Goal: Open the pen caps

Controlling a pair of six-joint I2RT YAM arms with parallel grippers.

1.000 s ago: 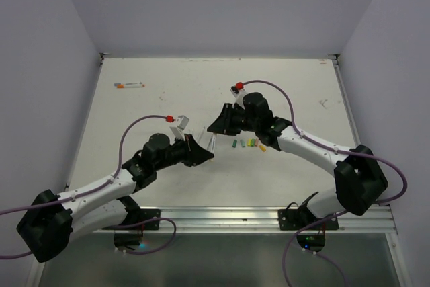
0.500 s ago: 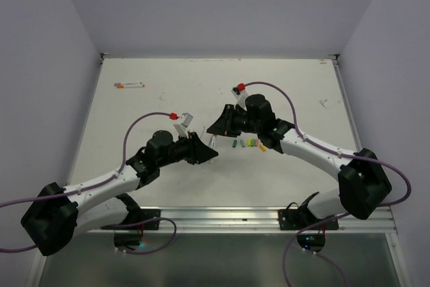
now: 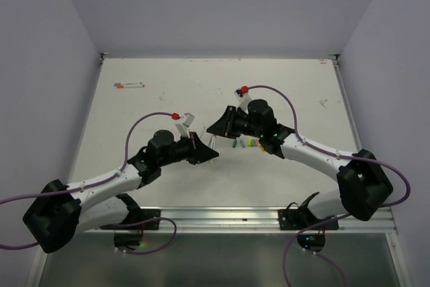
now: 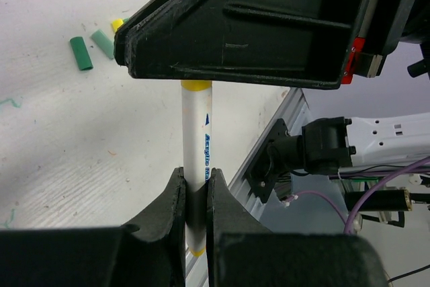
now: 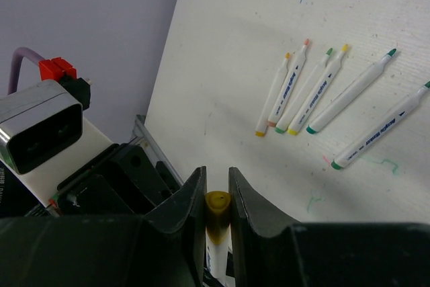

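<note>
My left gripper is shut on the white body of a pen and holds it above the table. My right gripper is shut on that pen's yellow cap, which still sits on the pen's end. In the top view the two grippers meet at mid-table, left and right, with the pen between them. Several loose caps, green and yellow, lie in a row to the right. Several uncapped pens lie side by side on the table.
Two capped pens lie side by side at the far left of the table. Two green caps lie beside the right gripper's housing. A metal rail runs along the near table edge. Purple cables arch over both arms.
Both arms have shifted slightly to the right. The grippers stay together on the same pen, and the cap is still on it.
</note>
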